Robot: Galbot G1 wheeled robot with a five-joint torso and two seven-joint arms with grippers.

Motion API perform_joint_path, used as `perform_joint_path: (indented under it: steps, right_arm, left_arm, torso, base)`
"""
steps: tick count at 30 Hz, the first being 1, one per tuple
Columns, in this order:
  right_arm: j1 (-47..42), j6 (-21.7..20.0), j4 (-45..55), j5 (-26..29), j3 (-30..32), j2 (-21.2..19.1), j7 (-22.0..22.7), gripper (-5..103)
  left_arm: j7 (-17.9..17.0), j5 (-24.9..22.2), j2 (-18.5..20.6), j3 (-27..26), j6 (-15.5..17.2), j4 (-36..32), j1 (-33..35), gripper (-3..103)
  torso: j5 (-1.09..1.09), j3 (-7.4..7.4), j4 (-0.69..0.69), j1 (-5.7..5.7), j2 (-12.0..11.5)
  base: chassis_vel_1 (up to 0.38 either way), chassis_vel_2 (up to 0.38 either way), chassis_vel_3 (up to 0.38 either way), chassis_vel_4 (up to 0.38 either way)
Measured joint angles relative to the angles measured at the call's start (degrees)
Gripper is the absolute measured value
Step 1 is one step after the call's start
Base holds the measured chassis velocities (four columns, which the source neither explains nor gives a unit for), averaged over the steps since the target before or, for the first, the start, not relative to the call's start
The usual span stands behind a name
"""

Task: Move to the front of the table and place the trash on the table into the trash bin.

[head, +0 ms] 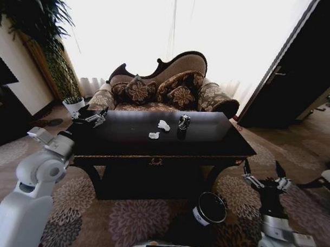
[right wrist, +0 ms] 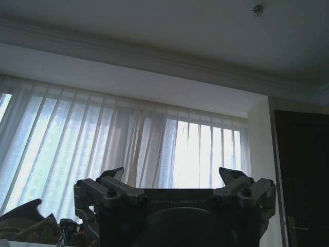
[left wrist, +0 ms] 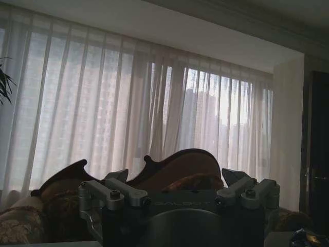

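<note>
The dark glossy table [head: 208, 137] stands in front of me, before a patterned sofa. On its top lie two crumpled white paper wads [head: 163, 125] [head: 153, 135] and, just right of them, a dark crushed can [head: 183, 122]. The can [left wrist: 306, 237] also peeks in at the corner of the left wrist view. The black trash bin [head: 210, 208] with a white label sits on the carpet below the table's front right. My left gripper [head: 99, 117] [left wrist: 175, 177] hovers open over the table's left end. My right gripper [head: 262, 171] [right wrist: 172, 175] is open, held beside the table's right front corner.
The patterned sofa [head: 155, 90] with cushions stands behind the table. A potted plant [head: 73, 104] is at the back left and a dark door [head: 296, 79] at the right. Flowered carpet [head: 134, 220] lies around the table.
</note>
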Motion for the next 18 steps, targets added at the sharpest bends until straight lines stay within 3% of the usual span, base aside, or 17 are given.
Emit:
perform_joint_path:
  steps: [5, 8, 9, 12, 18]
  right_arm:
    - [0.5, -6.2, 3.4, 1.7, -1.7, -2.5, 3.2, 100]
    - [2.1, -19.0, 7.0, 4.1, -4.9, -5.8, 11.3, 100]
    - [2.1, -19.0, 7.0, 4.1, -4.9, -5.8, 11.3, 100]
    - [3.6, -26.5, 7.8, 6.0, -6.5, -10.0, 14.4, 100]
    - [7.0, -30.8, 5.0, 10.6, -8.0, -17.4, 12.5, 100]
  left_arm:
    - [1.5, 2.3, -0.8, -2.0, -0.9, -1.3, 4.1, 100]
    - [2.5, 4.6, -2.5, -2.8, -1.4, -3.6, 9.1, 100]
    - [2.5, 4.6, -2.5, -2.8, -1.4, -3.6, 9.1, 100]
    - [2.9, 5.4, -4.0, -3.0, -1.4, -5.7, 11.8, 100]
    - [3.2, 6.8, -6.1, -4.5, -1.5, -7.8, 15.6, 100]
  torso:
    - [0.01, 0.0, -0.01, 0.0, 0.0]
    - [0.0, -0.01, 0.0, -0.01, 0.0]
    - [0.0, -0.01, 0.0, -0.01, 0.0]
    - [0.01, 0.0, 0.0, 0.0, 0.0]
    - [0.03, 0.0, -0.01, 0.0, 0.0]
  base:
    - [0.0, 0.0, 0.0, 0.0]
    - [0.0, 0.0, 0.0, 0.0]
    - [0.0, 0.0, 0.0, 0.0]
    - [0.0, 0.0, 0.0, 0.0]
    - [0.0, 0.0, 0.0, 0.0]
